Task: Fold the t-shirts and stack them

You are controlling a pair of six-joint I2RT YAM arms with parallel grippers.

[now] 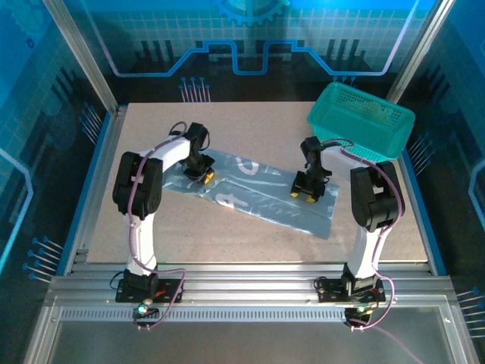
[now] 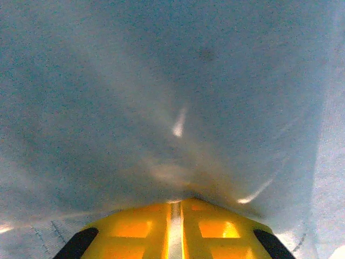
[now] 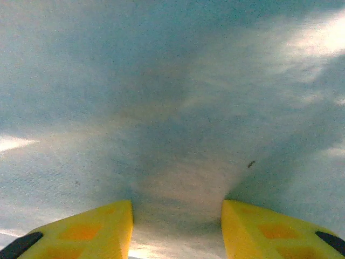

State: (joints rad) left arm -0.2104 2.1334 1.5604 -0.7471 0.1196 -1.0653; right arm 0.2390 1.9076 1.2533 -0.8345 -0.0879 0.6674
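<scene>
Shirt [image 1: 258,199] is lying on the bench [image 1: 227,129] as one long, narrow strip. It is running from the left-centre down toward the right-front. Bits of white lettering [image 1: 244,164] are showing on its upper face.

Left gripper [image 1: 201,177] is sitting over the strip's left end, pointing down onto the cloth. In the left wrist view its yellow fingers [image 2: 135,229] are pressed together, with only a thin seam between them. The cloth [image 2: 172,97] is puckering in toward the tips, so this gripper is touching the shirt, not pinching it.

Right gripper [image 1: 305,196] is sitting on the right part of the strip, a little in from its right end. In the right wrist view its fingers [image 3: 91,226] are standing apart. A hump of cloth [image 3: 178,189] is rising in the gap, and creases are fanning out from it. I cannot tell whether the fingers are squeezing that hump or only straddling it.

The two grippers are well apart, and the middle of the shirt is lying flat between them.

Basket [image 1: 362,120] is sitting at the far right corner of the bench, apart from the shirt.
</scene>
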